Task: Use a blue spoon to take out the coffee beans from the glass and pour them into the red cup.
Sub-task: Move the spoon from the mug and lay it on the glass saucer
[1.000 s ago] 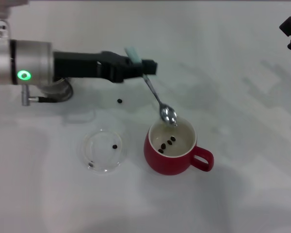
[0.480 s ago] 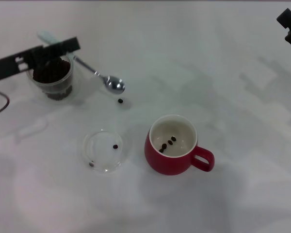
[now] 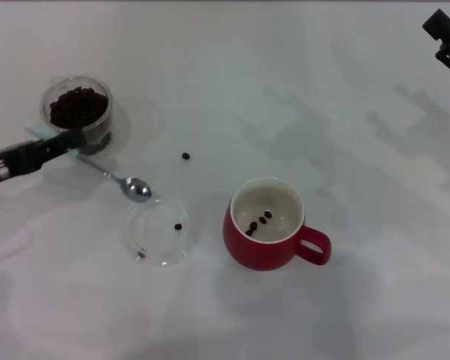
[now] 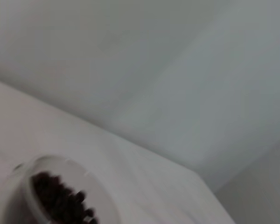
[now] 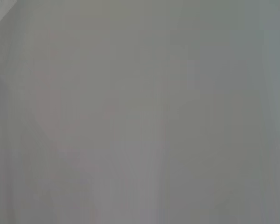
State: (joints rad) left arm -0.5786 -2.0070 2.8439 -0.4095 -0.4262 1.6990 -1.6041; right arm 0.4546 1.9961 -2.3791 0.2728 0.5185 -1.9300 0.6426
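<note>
White desk (image 3: 300,90), as seen in the head view: a glass (image 3: 79,112) is placed far left, filled with coffee beans (image 3: 78,106). Just in front of it the left end effector (image 3: 66,142) is seen as a dark bar reaching in from the left edge, clamped on the pale handle of the blue spoon (image 3: 112,177). The spoon is angled toward the centre, and its metal bowl lies just beside the far rim of a shallow clear dish (image 3: 159,233); whether the bowl touches the desk cannot be told. Two beans are held in the dish. A single stray bean (image 3: 186,156) is recorded on the desk between the glass and the red cup (image 3: 268,223). The red cup is set right of the dish, handle pointing right, with four beans on its cream floor. The right end effector (image 3: 446,41) is parked at the far right corner, well apart from everything; its jaws are open. In the left wrist view only the glass (image 4: 60,196) and its beans (image 4: 60,203) are shown, against the desk and a plain wall; spoon, dish and cup are not shown there. In the right wrist view nothing but a blank grey surface is shown.
</note>
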